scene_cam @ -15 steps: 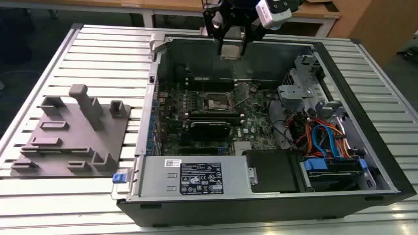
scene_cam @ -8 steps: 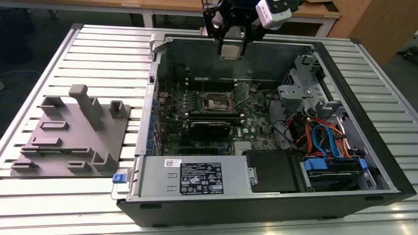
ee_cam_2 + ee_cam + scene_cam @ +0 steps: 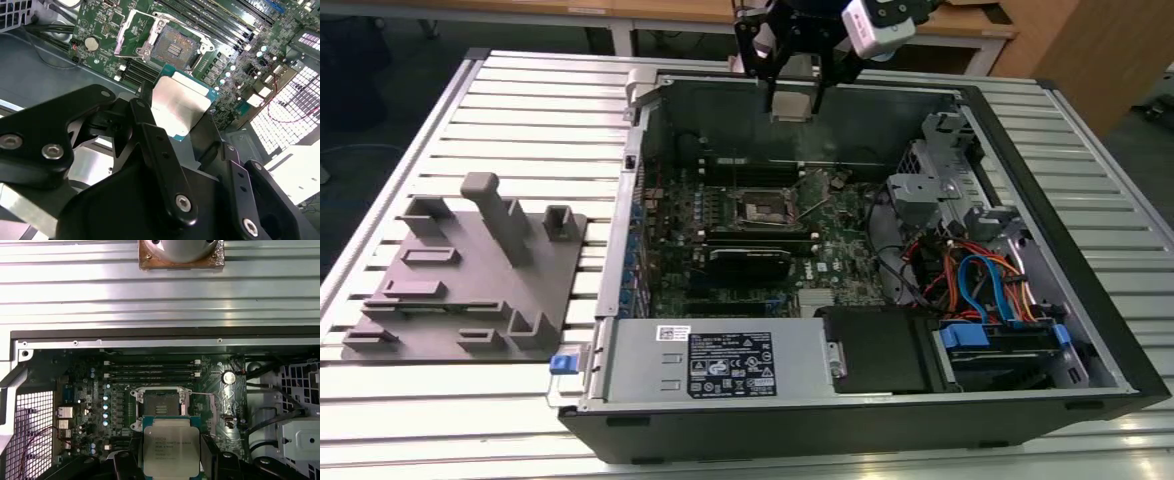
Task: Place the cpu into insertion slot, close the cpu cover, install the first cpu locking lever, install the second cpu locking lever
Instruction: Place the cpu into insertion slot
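Observation:
My gripper (image 3: 794, 98) hangs above the far wall of the open computer case (image 3: 1067, 330). It is shut on the cpu (image 3: 178, 106), a flat square chip with a dull silver top. The chip is pinched by its edges between the black fingers (image 3: 156, 145). Lower down on the green motherboard lies the insertion slot (image 3: 175, 47), its dark centre bare and uncovered. The cpu cover (image 3: 133, 31), a thin silvery frame, stands swung up at one side of the slot. In the first wrist view the cpu (image 3: 171, 447) sits just short of the slot (image 3: 159, 405).
A grey power-supply box (image 3: 720, 362) fills the case's near side. Coloured cables (image 3: 987, 280) and a drive cage (image 3: 941, 190) crowd the exterior view's right. Long black memory slots (image 3: 150, 371) run beside the socket. A grey fixture (image 3: 467, 270) sits on the slatted table (image 3: 520, 110).

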